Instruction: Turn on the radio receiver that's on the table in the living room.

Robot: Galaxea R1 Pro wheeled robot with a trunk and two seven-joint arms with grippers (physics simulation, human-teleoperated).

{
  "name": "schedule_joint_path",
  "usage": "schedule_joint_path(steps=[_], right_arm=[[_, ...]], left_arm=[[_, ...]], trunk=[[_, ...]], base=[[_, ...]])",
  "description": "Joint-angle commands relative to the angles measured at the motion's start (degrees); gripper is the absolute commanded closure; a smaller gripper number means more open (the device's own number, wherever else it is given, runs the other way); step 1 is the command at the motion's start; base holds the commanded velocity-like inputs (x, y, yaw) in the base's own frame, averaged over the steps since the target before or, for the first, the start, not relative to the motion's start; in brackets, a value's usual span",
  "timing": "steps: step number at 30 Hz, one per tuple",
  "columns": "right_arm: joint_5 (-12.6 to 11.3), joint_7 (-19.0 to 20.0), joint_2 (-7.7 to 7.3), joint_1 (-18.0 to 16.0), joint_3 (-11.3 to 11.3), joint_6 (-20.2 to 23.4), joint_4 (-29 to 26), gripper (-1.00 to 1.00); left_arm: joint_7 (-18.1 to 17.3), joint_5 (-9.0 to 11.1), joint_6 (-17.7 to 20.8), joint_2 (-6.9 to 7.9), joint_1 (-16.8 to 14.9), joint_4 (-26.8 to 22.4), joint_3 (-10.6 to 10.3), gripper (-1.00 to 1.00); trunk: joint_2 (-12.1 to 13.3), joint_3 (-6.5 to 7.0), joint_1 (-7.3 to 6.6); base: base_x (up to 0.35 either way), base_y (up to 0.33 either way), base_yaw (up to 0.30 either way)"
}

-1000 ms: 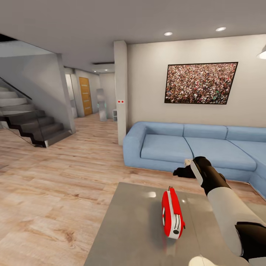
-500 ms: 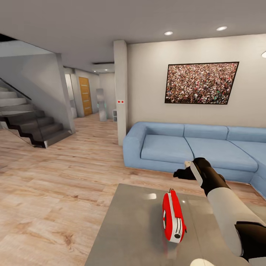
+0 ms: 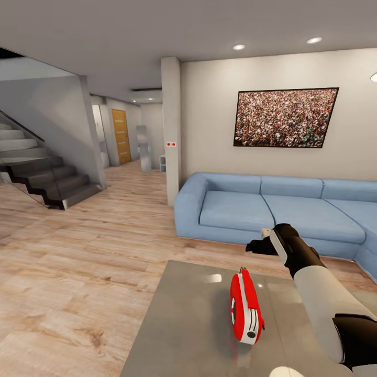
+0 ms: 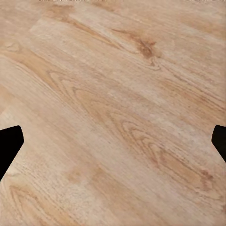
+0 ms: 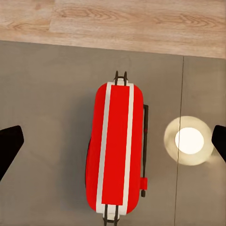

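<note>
Living room (image 3: 104, 246), grey table (image 3: 183, 324): we log one red radio (image 3: 245, 309) upright on top; our right gripper (image 5: 113, 141) above it, fingers spread; left gripper (image 4: 113, 141) likewise spread, over floor.

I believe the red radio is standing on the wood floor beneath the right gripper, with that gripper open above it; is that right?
Not quite: the red radio stands on the grey table, not the floor, as the right wrist view shows. The right gripper is indeed open above it.
</note>
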Motion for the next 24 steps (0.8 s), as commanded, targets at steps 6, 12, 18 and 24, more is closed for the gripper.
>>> schedule_joint_path(steps=[6, 12, 18, 24], right_arm=[[0.0, 0.2, 0.00, 0.0, 0.0, 0.0, 0.0, -1.00], [0.0, 0.3, 0.00, 0.0, 0.0, 0.0, 0.0, -1.00], [0.0, 0.3, 0.00, 0.0, 0.0, 0.0, 0.0, -1.00], [0.0, 0.4, 0.00, 0.0, 0.0, 0.0, 0.0, -1.00]], left_arm=[[0.0, 0.0, -2.2, 0.01, 0.0, 0.0, 0.0, -1.00], [0.0, -0.1, -3.4, -0.05, 0.0, 0.0, 0.0, -1.00], [0.1, -0.1, -3.5, -0.16, 0.0, 0.1, 0.0, -1.00], [0.2, -0.2, -3.5, -0.17, 0.0, 0.0, -0.1, -1.00]], trunk=[[0.0, 0.00, 0.00], [0.0, 0.00, 0.00], [-1.6, -0.72, 0.88], [-2.8, -1.26, 1.54]], base=[[0.000, 0.000, 0.000], [0.000, 0.000, 0.000], [0.000, 0.000, 0.000], [0.000, 0.000, 0.000]])
